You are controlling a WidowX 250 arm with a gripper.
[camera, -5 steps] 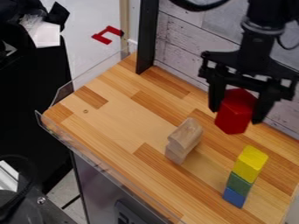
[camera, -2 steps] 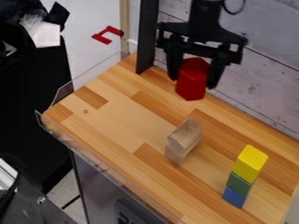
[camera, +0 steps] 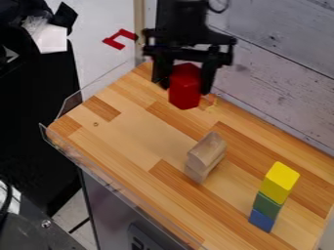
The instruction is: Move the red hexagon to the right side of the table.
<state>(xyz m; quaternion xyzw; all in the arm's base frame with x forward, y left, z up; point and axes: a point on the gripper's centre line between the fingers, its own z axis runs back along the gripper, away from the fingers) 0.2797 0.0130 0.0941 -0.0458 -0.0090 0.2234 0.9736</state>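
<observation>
Gripper [camera: 184, 86], clamped on the red hexagon [camera: 184, 93], has moved toward the view's left above the wooden table [camera: 130, 141], near the plank wall [camera: 281, 63]; pale floor [camera: 98, 19] lies beyond.

The red hexagon [camera: 185, 88] is held upright over the table [camera: 140, 139].

Bright, diffuse light with faint, soft shadows

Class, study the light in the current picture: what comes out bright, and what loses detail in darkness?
Camera view: the yellow block is bright and the white sheet at upper left looks nearly washed out; the fingers are so dark that little surface detail shows, while the red hexagon between them stands out clearly.
</observation>
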